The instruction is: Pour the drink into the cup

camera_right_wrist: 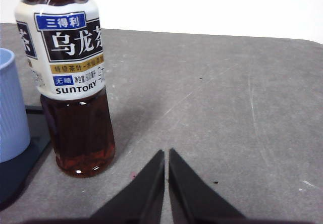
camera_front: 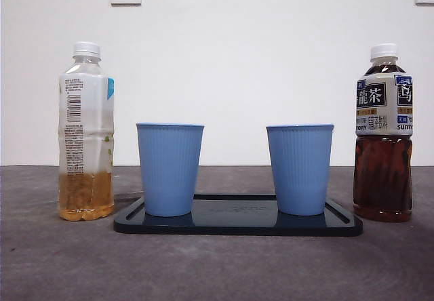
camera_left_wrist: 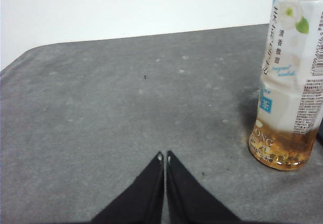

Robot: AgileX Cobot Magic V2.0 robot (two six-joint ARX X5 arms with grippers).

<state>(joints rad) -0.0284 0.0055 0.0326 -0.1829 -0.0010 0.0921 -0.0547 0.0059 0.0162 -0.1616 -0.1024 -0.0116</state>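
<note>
Grey, scuffed desk (camera_front: 217, 267) carries the full set, listed left to right as the front view shows it.

1. Jasmine tea bottle (camera_front: 86, 133): clear plastic, white cap on, amber liquid only in its lowest part. Stands upright on the desk just beside the tray's left end, presumably set outside the tray so that an arm on that side can reach it.
2. Black tray (camera_front: 237, 225): flat, low-rimmed, centred; likely there to catch spills.
3. Left blue cup (camera_front: 169, 169): ribbed, upright, mouth open upward, standing on the tray. Contents cannot be seen.
4. Right blue cup (camera_front: 299, 169): same make, upright on the tray, well apart from its twin.
5. Suntory oolong tea bottle (camera_front: 384, 135): dark brown drink, nearly full, white cap on, upright just beside the tray's right end.

Arms: neither shows in the front view.
- Left end effector (camera_left_wrist: 165, 157): jaws closed tip to tip, holding nothing, poised low over bare desk near the jasmine tea bottle, apart from it.
- Right end effector (camera_right_wrist: 166, 153): jaws likewise pressed together and empty, near the oolong bottle, not touching it.

Status, by judgement: pouring not begun; both caps need removing first.
</note>
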